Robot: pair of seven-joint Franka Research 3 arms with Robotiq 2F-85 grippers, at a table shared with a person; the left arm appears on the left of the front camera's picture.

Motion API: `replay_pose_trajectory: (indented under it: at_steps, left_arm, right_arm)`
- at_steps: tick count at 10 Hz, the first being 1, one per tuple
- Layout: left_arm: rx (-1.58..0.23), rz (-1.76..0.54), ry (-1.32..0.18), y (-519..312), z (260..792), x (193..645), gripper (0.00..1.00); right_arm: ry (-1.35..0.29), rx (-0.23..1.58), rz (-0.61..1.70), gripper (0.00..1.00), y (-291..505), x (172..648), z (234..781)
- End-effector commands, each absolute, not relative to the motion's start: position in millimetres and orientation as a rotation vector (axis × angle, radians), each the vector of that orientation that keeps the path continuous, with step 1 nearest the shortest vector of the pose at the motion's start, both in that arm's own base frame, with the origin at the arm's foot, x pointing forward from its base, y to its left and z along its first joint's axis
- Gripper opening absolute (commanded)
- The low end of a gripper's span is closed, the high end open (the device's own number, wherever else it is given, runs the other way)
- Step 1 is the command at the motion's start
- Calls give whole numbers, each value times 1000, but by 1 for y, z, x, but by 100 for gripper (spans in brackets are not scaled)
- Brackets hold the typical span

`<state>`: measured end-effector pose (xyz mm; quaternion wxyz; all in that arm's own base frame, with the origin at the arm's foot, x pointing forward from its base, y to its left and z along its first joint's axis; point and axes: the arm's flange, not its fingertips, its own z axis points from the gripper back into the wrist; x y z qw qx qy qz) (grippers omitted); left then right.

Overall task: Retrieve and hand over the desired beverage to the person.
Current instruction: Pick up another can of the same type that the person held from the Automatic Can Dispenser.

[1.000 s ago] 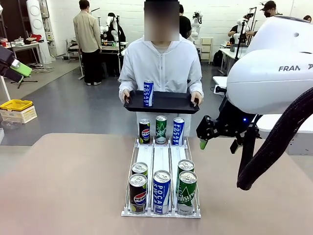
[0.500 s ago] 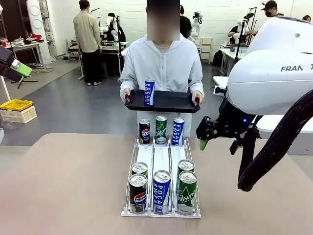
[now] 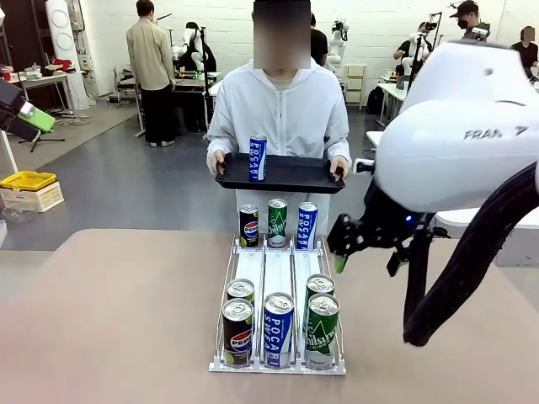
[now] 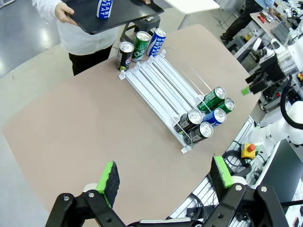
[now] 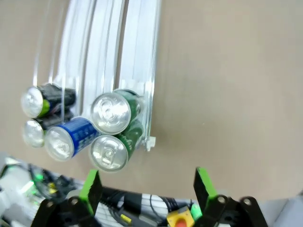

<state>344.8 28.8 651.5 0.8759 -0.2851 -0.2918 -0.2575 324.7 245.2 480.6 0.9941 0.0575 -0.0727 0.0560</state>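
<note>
Beverage rack (image 3: 278, 269) centred on bare table (image 3: 101, 320); left tool (image 4: 164, 174), right tool (image 5: 147, 182) both spread wide.

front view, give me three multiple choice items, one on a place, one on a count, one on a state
1. Where does the lone blue can stand? A on the floor B on the black tray the person holds C on a chair
2. How many cans stand at the rack's near end? A three B five C seven
3. The robot's right hand is A open and empty B shut on a green can C shut on a blue can
Answers: B, it stands upright on the tray; B, three in front, two behind; A, its jaws stand apart with nothing between.
</note>
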Motion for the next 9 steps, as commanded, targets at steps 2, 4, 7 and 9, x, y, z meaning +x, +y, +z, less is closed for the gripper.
replay_pose_trajectory:
  at_steps: [2,4,7,9]
  left_arm:
    - [-597,-535,-611,30,652,345,100]
    - [-597,-535,-611,30,652,345,100]
    - [-597,-535,-611,30,652,345,100]
    - [-597,-535,-611,30,652,345,100]
  right_arm:
    - [-96,29,172,100,285,314,460]
    - [-104,20,191,100,291,306,453]
    - [-110,37,167,100,293,311,448]
    - [-99,34,119,100,300,318,442]
